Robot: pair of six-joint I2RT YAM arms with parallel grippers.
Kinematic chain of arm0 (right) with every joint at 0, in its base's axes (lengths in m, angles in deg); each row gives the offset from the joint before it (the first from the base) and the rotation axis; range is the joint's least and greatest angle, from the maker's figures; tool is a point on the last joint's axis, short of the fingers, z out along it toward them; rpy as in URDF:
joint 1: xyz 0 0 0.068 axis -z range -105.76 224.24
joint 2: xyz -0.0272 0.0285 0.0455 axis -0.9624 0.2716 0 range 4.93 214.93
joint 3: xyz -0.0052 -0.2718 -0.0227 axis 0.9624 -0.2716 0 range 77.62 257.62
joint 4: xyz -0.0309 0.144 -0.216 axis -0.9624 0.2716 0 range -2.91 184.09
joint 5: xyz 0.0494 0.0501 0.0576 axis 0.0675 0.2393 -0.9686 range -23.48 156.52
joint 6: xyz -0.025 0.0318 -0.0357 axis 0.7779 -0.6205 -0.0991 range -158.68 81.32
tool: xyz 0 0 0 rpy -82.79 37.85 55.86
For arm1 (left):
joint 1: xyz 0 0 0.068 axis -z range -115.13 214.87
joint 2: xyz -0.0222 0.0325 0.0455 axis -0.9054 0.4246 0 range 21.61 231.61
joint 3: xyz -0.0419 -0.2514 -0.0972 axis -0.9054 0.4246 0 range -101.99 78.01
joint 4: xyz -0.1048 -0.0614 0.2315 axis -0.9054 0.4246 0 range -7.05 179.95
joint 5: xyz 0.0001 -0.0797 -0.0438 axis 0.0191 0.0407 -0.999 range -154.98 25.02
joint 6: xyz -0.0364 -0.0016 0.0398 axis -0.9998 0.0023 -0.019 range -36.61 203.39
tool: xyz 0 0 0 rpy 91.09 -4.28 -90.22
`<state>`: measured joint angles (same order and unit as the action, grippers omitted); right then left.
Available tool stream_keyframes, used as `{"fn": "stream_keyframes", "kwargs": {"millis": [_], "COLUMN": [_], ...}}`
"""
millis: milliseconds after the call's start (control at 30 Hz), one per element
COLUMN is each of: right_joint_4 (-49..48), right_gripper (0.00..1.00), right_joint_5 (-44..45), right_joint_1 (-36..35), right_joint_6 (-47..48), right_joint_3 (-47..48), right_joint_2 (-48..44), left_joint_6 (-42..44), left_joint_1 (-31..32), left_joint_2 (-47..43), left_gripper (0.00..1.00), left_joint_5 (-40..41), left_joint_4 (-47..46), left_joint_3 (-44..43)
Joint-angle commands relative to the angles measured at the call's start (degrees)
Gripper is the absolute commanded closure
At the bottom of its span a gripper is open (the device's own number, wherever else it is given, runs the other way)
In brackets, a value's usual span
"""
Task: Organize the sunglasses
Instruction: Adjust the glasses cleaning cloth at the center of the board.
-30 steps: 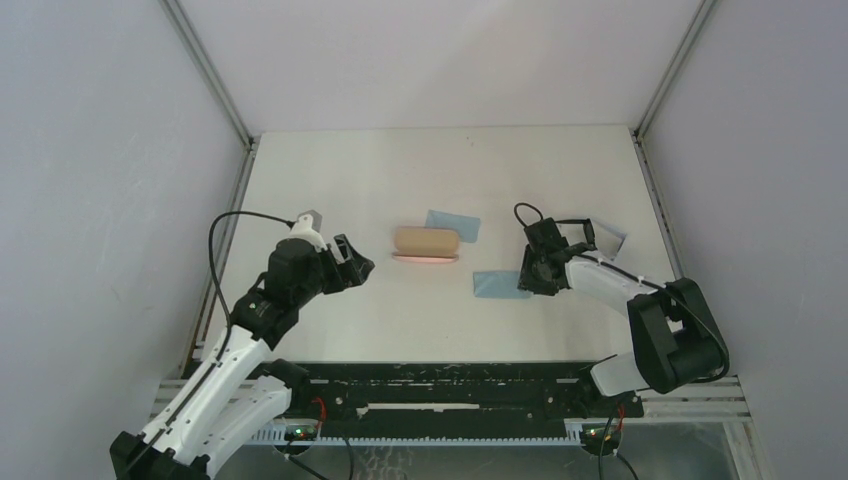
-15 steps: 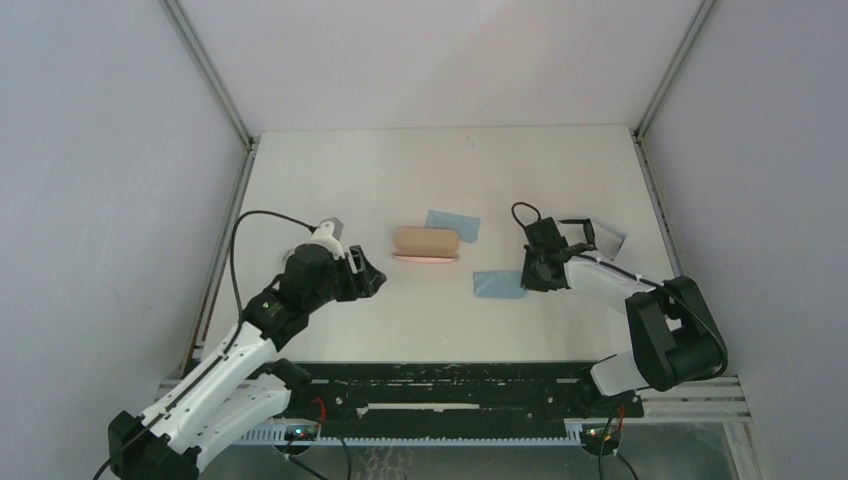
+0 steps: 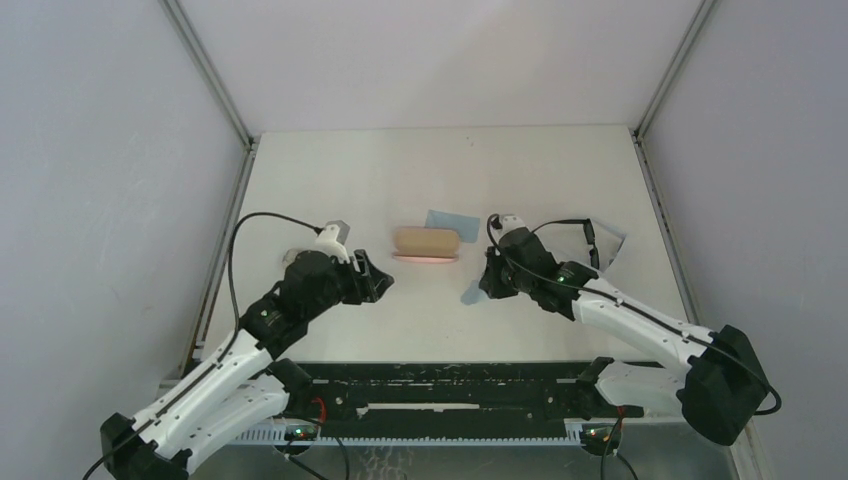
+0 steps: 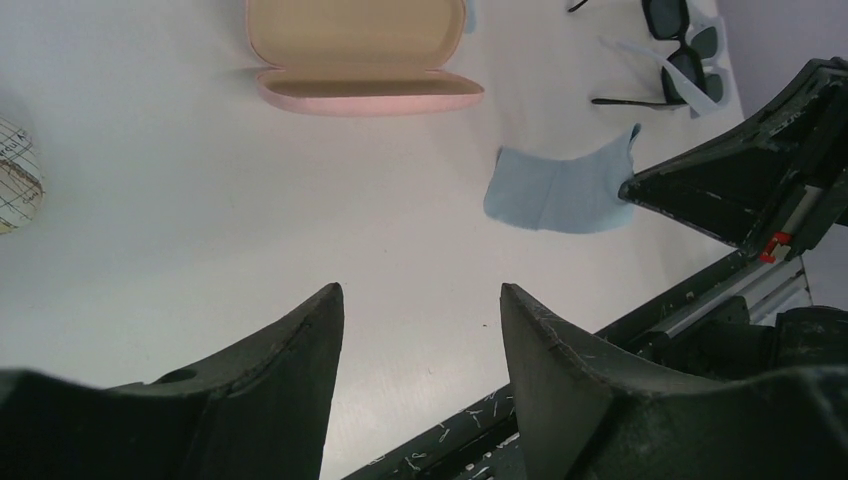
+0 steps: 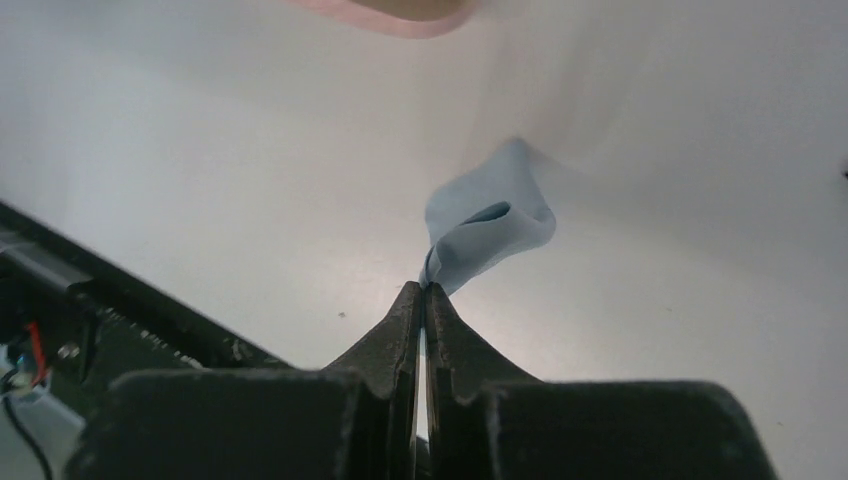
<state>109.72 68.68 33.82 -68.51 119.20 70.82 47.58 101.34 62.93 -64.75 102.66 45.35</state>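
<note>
The black-framed sunglasses (image 3: 588, 233) lie at the right of the table, also at the top right of the left wrist view (image 4: 664, 14), with no gripper on them. My right gripper (image 5: 425, 290) is shut on a corner of a light-blue cloth (image 5: 492, 222), which curls up from the table. From above, that gripper (image 3: 486, 285) sits just right of centre with the bunched cloth (image 3: 471, 295) under it. My left gripper (image 4: 420, 295) is open over bare table, near the open pink case (image 4: 360, 50); in the top view it (image 3: 376, 281) stands left of the case (image 3: 427, 243).
A second light-blue cloth (image 3: 452, 222) lies behind the pink case. A white-framed pair of glasses (image 4: 697, 68) rests beside the black sunglasses. A grey-patterned case (image 4: 14, 176) shows at the left edge of the left wrist view. The black rail (image 3: 450, 385) runs along the near table edge.
The right gripper has shut on the blue cloth and pulled it left toward the table's middle, bunching it. The left gripper has edged forward and right, and its jaws have narrowed somewhat.
</note>
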Motion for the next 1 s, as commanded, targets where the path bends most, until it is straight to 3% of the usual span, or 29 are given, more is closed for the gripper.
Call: {"fn": "stream_keyframes", "kwargs": {"millis": [0, 333, 567, 767, 967], "right_joint_4": [-0.81, 1.74, 0.06, -8.71, -15.47], "right_gripper": [1.00, 1.00, 1.00, 1.00, 0.99], "right_joint_5": [-4.56, -20.50, -17.34, -16.78, -20.96], "right_joint_1": [-3.31, -5.96, -1.98, -2.37, -2.63], "right_joint_6": [-0.44, 0.91, -4.36, -12.95, -16.28], "right_joint_3": [3.68, 4.78, 4.70, 4.79, 5.73], "right_joint_2": [-2.88, -2.22, 4.68, 6.54, 13.71], "left_joint_6": [1.08, 2.36, 2.36, 4.86, 4.57], "left_joint_1": [0.49, 2.29, 7.37, 17.49, 20.39], "left_joint_2": [-4.37, -9.08, -5.91, -0.41, 0.58], "left_gripper": [0.37, 0.36, 0.36, 0.32, 0.32], "left_joint_5": [1.22, 2.88, 5.42, 12.03, 17.56], "left_joint_4": [-1.62, 3.15, 0.90, -7.15, -9.74], "left_joint_3": [0.25, -0.03, 0.56, 1.60, 2.05]}}
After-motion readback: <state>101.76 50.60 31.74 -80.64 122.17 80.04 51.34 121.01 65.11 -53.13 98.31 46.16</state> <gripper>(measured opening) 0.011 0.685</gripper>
